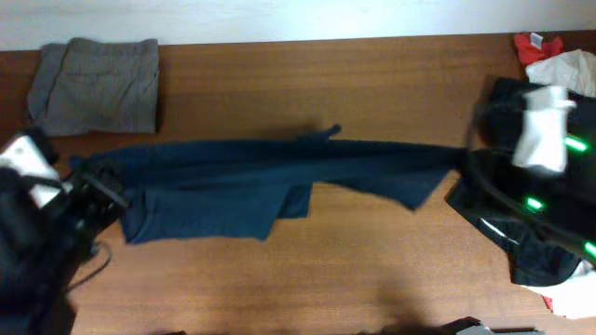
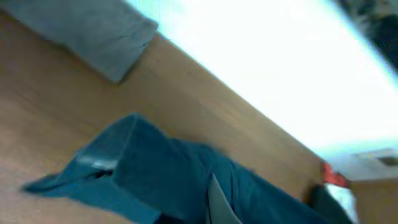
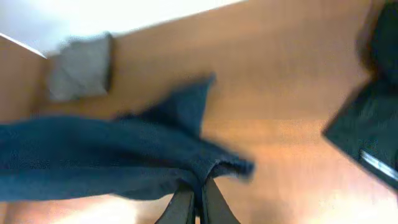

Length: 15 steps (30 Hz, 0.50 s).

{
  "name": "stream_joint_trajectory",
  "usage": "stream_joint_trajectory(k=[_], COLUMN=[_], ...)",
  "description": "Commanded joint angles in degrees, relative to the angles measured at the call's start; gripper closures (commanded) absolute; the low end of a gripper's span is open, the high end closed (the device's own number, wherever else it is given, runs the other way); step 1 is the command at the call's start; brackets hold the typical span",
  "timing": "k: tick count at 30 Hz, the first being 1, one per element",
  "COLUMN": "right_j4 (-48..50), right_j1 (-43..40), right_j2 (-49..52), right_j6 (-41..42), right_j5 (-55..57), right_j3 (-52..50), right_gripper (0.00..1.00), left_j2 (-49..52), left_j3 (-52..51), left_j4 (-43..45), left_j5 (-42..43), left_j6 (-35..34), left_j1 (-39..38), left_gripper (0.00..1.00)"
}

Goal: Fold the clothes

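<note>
Navy clothes (image 1: 270, 172), stretched along table (image 1: 372, 270); left tool (image 1: 110, 191) and right tool (image 3: 194, 199) each pinching one end.

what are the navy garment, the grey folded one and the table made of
Navy garment: soft matte cloth, weave unclear; it drapes and creases. Grey folded garment: matte fabric, seemingly finely ribbed or striped. Table: wood or wood-look laminate, going by its brown grain lines and slight sheen.

left gripper (image 1: 102, 191): fingertips blurred at clothes (image 1: 279, 167) edge | black garment (image 1: 468, 199): cut by right edge
</note>
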Motion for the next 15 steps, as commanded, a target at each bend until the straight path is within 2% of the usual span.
stream_joint_trajectory(k=[1,7,11,15], right_j4=[-0.4,-0.4,-0.4,1.1], right_j1=[-1.2,-1.2,-1.2,-1.2], right_j2=[-1.7,-1.8,-0.6,3.9], right_j6=[-0.9,-0.9,-0.9,-0.7], right_j5=[4.8,7.0,12.0,21.1], right_j3=[8.4,16.0,15.8,15.8], right_gripper=[0.96,0.96,0.96,0.96], left_j2=[-0.7,-0.5,0.9,8.0], left_j3=[13.6,30.0,30.8,27.7], left_j4=[-4.2,-8.2,-7.6,-7.6], left_j5=[1.2,2.7,2.6,-0.9], left_j6=[1.3,1.7,1.6,1.6], left_j1=[0.8,0.8,0.8,0.8], left_gripper=[0.99,0.99,0.99,0.99])
